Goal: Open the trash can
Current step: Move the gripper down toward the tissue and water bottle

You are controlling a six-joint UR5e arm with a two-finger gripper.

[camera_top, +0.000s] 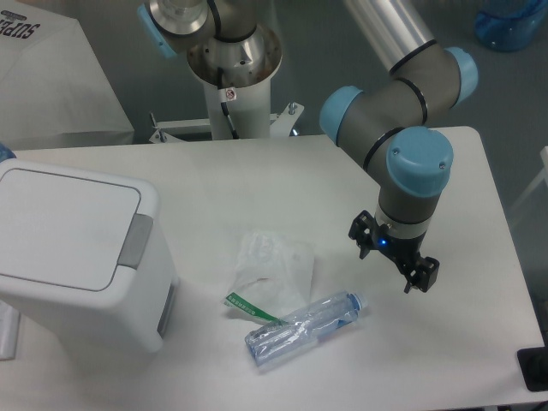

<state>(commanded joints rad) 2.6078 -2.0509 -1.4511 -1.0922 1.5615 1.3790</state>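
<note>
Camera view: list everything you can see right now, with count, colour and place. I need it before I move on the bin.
trash can: one, white with a grey push tab, left edge of the table, lid shut
plastic bottle: one, clear, crushed, lying on its side near the front centre of the table
plastic bag: one, clear, crumpled, just behind the bottle
label strip: one, green and white, between the bag and the bottle
table: one, white, carrying all of the above
robot arm: one, grey with light blue joint caps, reaching over the right side of the table
tool: one, black, fingers apart, empty, right of the bottle, far from the trash can
</note>
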